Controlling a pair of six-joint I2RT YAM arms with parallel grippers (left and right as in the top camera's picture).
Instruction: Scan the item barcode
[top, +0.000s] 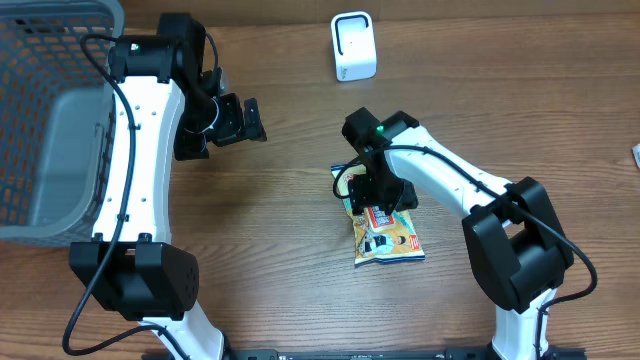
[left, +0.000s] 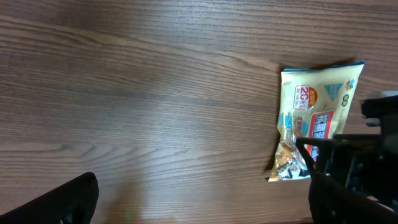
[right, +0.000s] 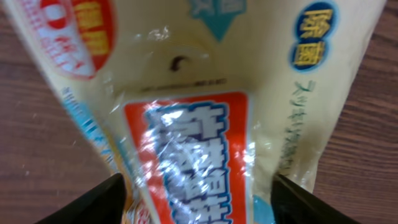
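Note:
The item is a yellow packet (top: 390, 240) with a red label, lying flat on the wooden table. My right gripper (top: 378, 200) hangs directly over its middle. In the right wrist view the packet (right: 199, 93) fills the frame and the right gripper (right: 198, 199) is open, one finger at each side of the packet. My left gripper (top: 245, 120) is open and empty, well to the left above bare table. The left wrist view shows the packet (left: 314, 106) at the right, with the right arm partly covering it. No barcode shows on the face I see.
A small white scanner-like device (top: 353, 45) stands at the back centre. A grey mesh basket (top: 40, 120) takes up the far left. A white object (top: 636, 152) shows at the right edge.

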